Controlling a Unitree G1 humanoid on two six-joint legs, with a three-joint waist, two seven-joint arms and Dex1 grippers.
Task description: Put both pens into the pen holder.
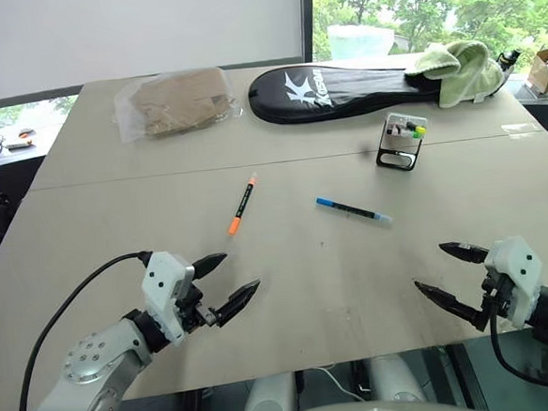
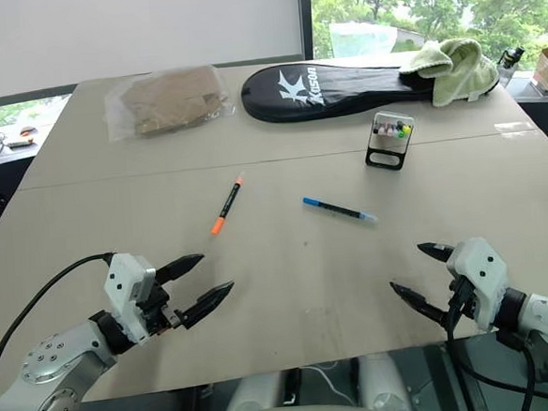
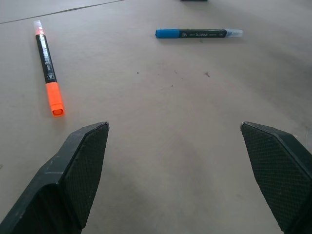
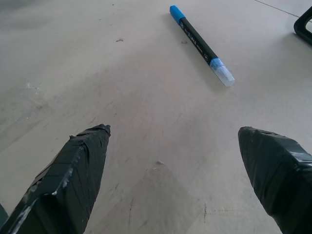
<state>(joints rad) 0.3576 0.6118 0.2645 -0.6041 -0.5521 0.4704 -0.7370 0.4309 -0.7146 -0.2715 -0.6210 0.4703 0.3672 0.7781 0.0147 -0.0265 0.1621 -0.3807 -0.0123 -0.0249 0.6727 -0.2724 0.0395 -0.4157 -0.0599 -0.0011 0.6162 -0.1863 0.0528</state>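
Plainly, both pens lie flat on the table, short of the pen holder, which serves as the landmark here. The blue pen rests nearer the robot than the holder and a little to its left; the orange pen lies further left again, well apart from the blue one. Each looks light, stiff and smooth-barrelled, so it would likely roll or skid if nudged; the black mid-barrel seems the safest place to pinch, across its width. The holder stands upright, and its opening is hard to judge from here, though coloured bits show at its top. Closest to the robot, the left gripper and right gripper hover over bare table, fingers spread wide, holding nothing.
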